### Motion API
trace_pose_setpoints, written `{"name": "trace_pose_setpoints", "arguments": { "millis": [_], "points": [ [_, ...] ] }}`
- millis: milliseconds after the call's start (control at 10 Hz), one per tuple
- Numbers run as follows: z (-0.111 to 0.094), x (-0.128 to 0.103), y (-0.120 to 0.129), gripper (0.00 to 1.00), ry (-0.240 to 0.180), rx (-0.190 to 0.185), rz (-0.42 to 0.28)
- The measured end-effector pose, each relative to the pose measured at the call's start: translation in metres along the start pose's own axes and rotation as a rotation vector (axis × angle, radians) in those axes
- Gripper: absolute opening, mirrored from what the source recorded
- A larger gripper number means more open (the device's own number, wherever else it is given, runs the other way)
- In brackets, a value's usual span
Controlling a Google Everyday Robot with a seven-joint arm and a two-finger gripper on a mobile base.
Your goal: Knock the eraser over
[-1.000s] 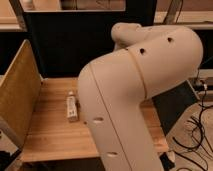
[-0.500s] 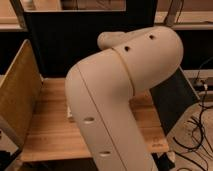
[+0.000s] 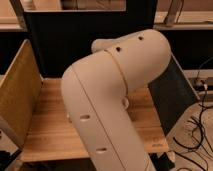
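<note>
Fingers hidden behind the arm (image 3: 107, 105); apart or together, cannot tell.
Eraser hidden too; best a low, gentle sideways sweep across the wooden surface (image 3: 47, 132).

The light wooden tabletop (image 3: 50, 131) is being blocked centrally by the bulky cream robot arm (image 3: 107, 105), the gripper being hidden from view. Free room is being left beside the tan upright side panel (image 3: 17, 95).

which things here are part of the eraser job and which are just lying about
For the job: arm, filling mid-view; wooden table under it. The eraser and the gripper are not in view, perhaps hidden behind the arm.
Lying about: tan board on the left; dark panel on the right; cables on the floor, far right.
</note>
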Motion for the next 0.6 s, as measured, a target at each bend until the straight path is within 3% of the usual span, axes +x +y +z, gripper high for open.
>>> {"name": "trace_pose_setpoints", "arguments": {
  "millis": [300, 600],
  "points": [
    [0.0, -0.002, 0.002, 0.0, 0.001, 0.001, -0.007],
    [0.027, 0.003, 0.046, 0.0, 0.065, -0.057, -0.105]
  ]
}}
